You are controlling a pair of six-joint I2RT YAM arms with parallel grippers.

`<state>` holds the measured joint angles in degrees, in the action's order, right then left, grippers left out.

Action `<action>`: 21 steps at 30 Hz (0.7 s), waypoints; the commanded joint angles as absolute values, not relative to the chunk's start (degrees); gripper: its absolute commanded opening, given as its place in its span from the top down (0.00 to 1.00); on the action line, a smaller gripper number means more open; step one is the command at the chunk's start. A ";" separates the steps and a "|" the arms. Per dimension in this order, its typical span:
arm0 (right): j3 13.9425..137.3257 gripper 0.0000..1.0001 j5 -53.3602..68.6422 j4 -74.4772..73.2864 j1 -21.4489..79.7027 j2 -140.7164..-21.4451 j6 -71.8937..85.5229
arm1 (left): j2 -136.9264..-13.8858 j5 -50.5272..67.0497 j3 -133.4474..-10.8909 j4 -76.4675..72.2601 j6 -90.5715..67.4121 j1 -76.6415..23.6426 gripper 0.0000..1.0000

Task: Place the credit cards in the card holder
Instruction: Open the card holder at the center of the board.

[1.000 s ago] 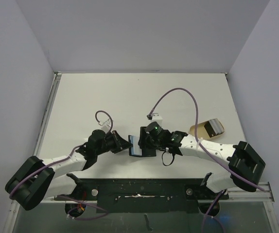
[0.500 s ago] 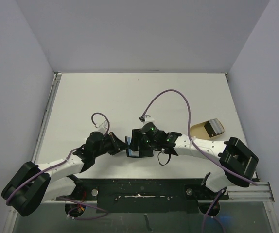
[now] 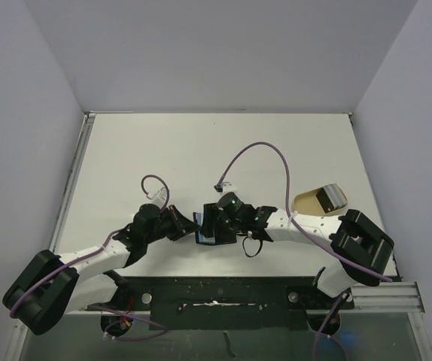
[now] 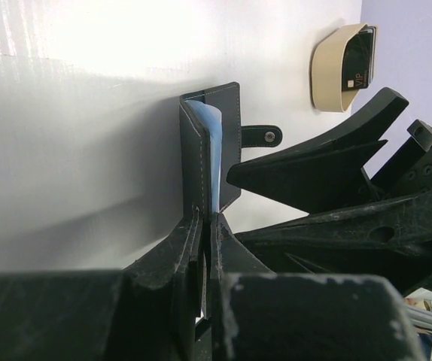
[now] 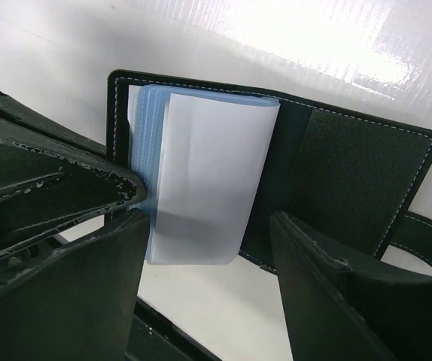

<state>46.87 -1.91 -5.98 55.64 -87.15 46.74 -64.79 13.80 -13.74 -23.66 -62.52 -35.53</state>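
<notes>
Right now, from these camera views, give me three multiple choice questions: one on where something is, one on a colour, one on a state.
1. Where does the tan tray sit in the top view?
A. far left
B. right side
C. dead centre

2. What colour are the sleeves inside the card holder?
A. red
B. pale blue
C. green

3. The card holder is:
A. open
B. snapped shut
C. lying in the tray

Answers:
1 B, the top view shows it at the right.
2 B, the right wrist view shows pale blue sleeves.
3 A, its covers are spread and the snap tab hangs free.
</notes>
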 commanded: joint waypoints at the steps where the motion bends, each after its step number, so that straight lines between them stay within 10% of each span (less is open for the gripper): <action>1: 47.59 0.35 -2.72 -4.62 56.25 -87.65 46.49 | -65.22 14.38 -15.26 -27.65 -62.75 -35.33 1.00; 21: 47.60 0.42 -11.29 -12.75 56.16 -85.63 48.30 | -66.40 16.09 -14.92 -29.46 -62.15 -35.29 1.00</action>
<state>46.87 -7.42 -10.98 55.92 -87.90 47.35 -66.46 15.22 -13.74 -25.06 -62.59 -35.53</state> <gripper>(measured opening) 0.580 0.014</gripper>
